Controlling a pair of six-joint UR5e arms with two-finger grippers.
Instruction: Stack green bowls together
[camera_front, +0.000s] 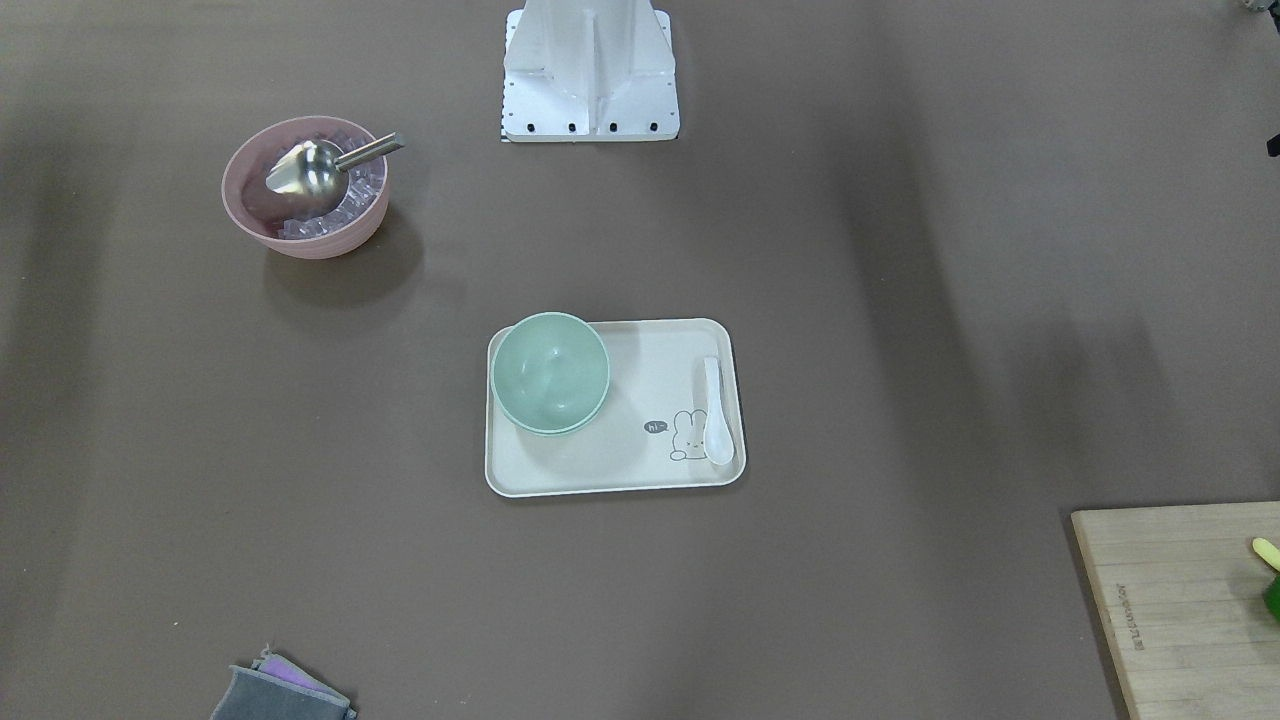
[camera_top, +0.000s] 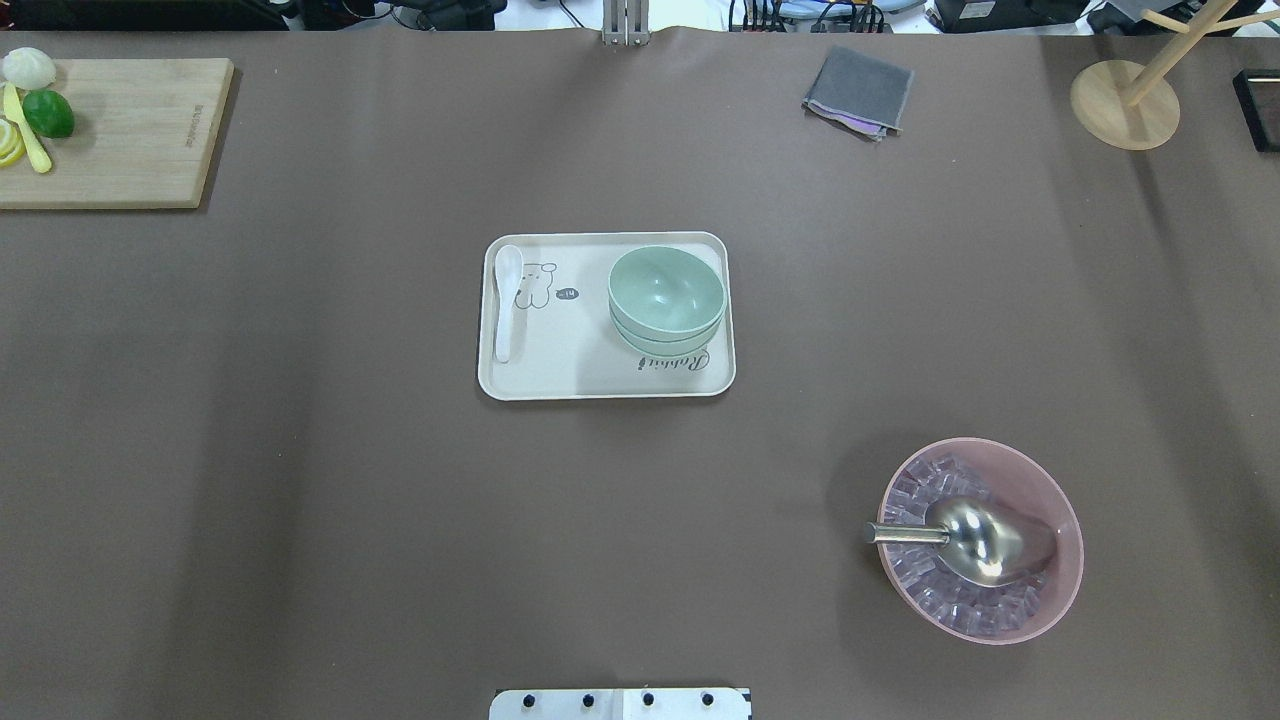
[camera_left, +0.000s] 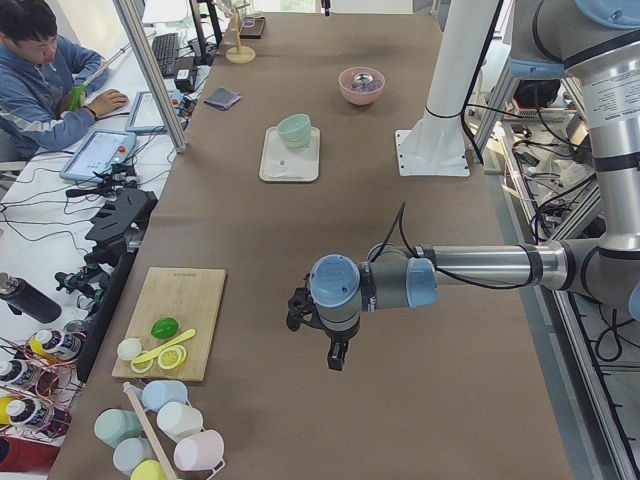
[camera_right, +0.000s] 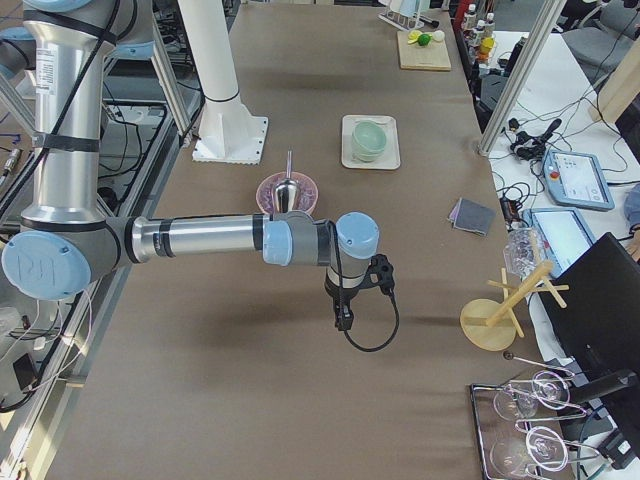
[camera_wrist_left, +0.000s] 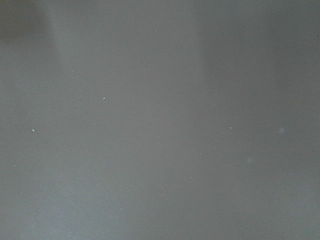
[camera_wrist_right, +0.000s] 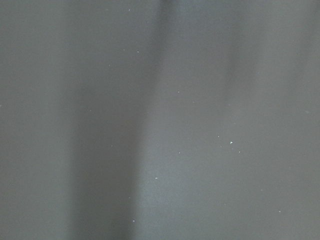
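Exterior left shows the left end effector hanging over bare bench, and exterior right shows the right end effector likewise; from these side views I cannot tell whether either is open or closed. Both are well apart from the tray. In the overhead view the green bowls sit nested in one stack at the tray's 3 o'clock side, a white spoon at 9 o'clock. The pink bowl lies toward 4 o'clock.

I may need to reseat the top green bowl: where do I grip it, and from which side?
Probably its rim, pinched from straight above, one finger inside, one outside: the top green bowl sits upright and nested. Use the rim toward the spoon, over bare tray.
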